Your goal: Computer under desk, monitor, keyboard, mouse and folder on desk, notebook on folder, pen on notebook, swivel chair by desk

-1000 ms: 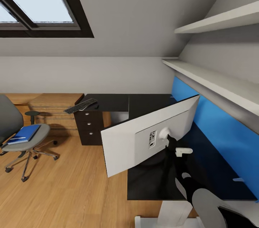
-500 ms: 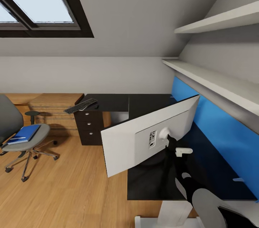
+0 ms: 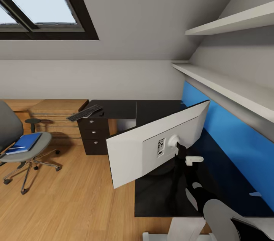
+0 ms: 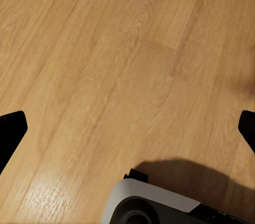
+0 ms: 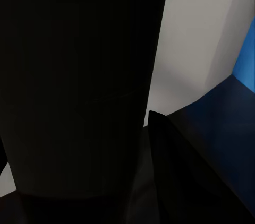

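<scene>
Wide white-backed monitor [image 3: 152, 146] tilted over glossy black desk [image 3: 152, 110] near front edge; right gripper [image 3: 182, 153] at black stand, grip hidden, cannot tell. Left gripper [image 4: 127, 128] wide over plank floor. View shifted slightly; monitor unmoved, placement unfinished.

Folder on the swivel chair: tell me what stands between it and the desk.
Nothing visible blocks the way. The folder lies on the swivel chair seat with a pen on it; bare wood floor separates the chair from the desk, where the keyboard sits at the near corner.

glossy black desk [image 3: 118, 108], wood-plank floor [image 3: 76, 203]
</scene>
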